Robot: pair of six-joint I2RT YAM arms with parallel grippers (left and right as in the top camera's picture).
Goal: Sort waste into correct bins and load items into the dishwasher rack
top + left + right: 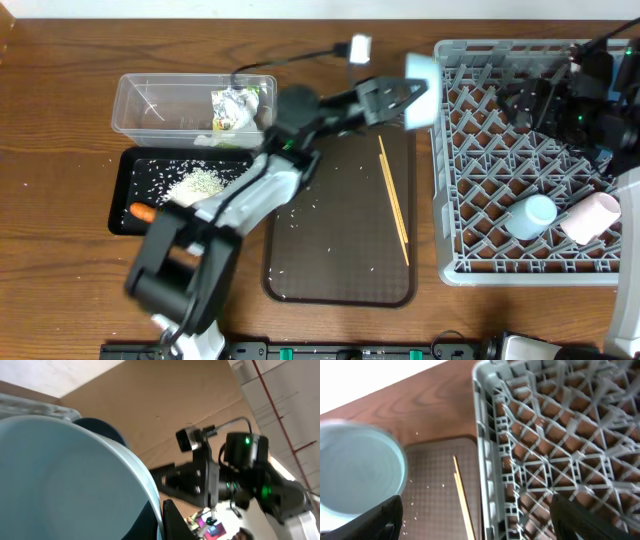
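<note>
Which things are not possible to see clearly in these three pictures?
- Overhead: the left arm covers the right part of the black tray; whatever lies there is hidden.
- Overhead: the right arm hides the far right corner of the dishwasher rack.
- Left wrist: the blurred white bowl fills the left half of the view and hides everything beneath.
- Right wrist: the bottom edge cuts off the chopsticks.

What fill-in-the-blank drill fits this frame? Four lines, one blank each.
1. The left gripper is shut on the white ____.
2. The chopsticks lie on the ____ serving tray.
3. The pink cup and light blue cup sit in the dishwasher ____.
4. The carrot lies in the glossy tray with loose ____.
Missing: bowl; brown; rack; rice.
</note>
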